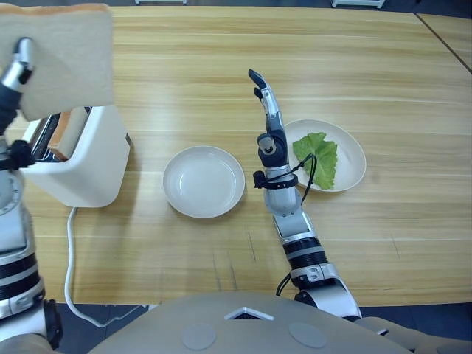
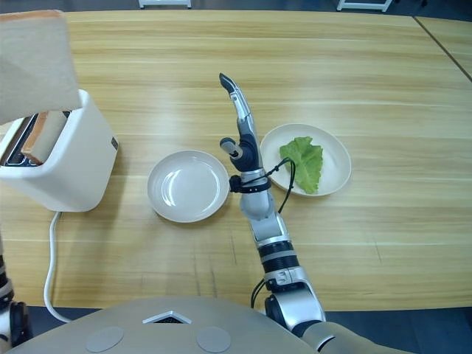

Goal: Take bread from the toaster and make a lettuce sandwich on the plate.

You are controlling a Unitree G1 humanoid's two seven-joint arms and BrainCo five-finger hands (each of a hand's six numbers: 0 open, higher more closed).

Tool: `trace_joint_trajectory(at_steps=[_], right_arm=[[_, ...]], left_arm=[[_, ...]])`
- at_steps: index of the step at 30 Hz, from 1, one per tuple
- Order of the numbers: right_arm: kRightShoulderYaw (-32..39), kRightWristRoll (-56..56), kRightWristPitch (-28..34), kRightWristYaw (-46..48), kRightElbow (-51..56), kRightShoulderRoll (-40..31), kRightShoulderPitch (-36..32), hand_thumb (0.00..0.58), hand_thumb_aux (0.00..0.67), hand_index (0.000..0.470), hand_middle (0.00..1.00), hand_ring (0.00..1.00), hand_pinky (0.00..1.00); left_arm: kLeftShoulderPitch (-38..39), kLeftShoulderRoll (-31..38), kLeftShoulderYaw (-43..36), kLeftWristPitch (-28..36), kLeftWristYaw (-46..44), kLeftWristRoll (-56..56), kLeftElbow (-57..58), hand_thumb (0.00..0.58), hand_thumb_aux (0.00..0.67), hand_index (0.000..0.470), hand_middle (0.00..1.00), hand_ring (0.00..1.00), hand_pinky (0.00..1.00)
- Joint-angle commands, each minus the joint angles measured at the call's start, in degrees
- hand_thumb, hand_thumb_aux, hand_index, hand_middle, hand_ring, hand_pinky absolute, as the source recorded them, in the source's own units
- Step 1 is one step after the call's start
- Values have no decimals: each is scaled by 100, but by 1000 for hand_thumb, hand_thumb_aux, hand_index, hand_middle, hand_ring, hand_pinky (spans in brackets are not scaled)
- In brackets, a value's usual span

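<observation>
My left hand [image 1: 18, 70] grips a slice of bread [image 1: 63, 55], held up in the air above the white toaster [image 1: 88, 158] at the left. A second slice [image 1: 65, 133] stands in the toaster's slot. An empty white plate [image 1: 203, 181] lies in the middle of the table. To its right a lettuce leaf [image 1: 318, 156] rests in a white dish [image 1: 352, 151]. My right hand [image 1: 267, 122] stands between plate and dish, fingers straight and pointing away from me, holding nothing.
The toaster's white cord [image 1: 71, 258] runs down over the table's near edge. The wooden table [image 1: 221, 59] stretches bare behind the dishes. A seam to a neighbouring table [image 1: 442, 40] crosses the far right corner.
</observation>
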Motion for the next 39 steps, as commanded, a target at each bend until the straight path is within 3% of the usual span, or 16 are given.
trace_joint_trajectory(at_steps=[1,8,15,26,27,28,29,30,31,39], right_arm=[[-265,88,98,-77,-191,-126,-26,0,0,0,0,0,0],[-933,277,193,-326,-542,-338,-69,0,0,0,0,0,0],[-1014,278,201,-327,-547,-345,-35,0,0,0,0,0,0],[-902,221,137,-301,-432,-356,-46,0,0,0,0,0,0],[-899,218,132,-303,-421,-362,-51,0,0,0,0,0,0],[-898,214,124,-305,-407,-370,-58,0,0,0,0,0,0],[-903,213,117,-304,-401,-381,-64,0,0,0,0,0,0],[-911,214,112,-303,-397,-394,-71,0,0,0,0,0,0],[-924,217,105,-302,-391,-409,-78,0,0,0,0,0,0],[-1131,31,107,-358,-318,-743,-127,0,0,0,0,0,0]], left_arm=[[-61,-554,-1173,401,-442,120,161,580,670,470,0,0,0],[-171,-1152,-2459,728,-942,681,1360,580,670,470,0,0,0],[-297,-1288,-2769,684,-1168,1044,2427,580,670,470,0,0,0],[-199,-1420,-3111,820,-1223,1614,2695,580,670,470,0,0,0],[-195,-1408,-3119,849,-1192,1691,2662,575,607,426,0,0,0],[-188,-1390,-3122,872,-1174,1769,2621,517,449,315,0,0,0],[-161,-1365,-3119,895,-1172,1827,2537,291,197,138,0,0,0],[-138,-1342,-3110,921,-1154,1891,2450,53,32,22,0,0,0],[-121,-1317,-3099,953,-1126,1989,2360,0,0,0,0,0,0],[10,-1170,-3002,1215,-966,2617,1782,0,0,0,0,0,0]])
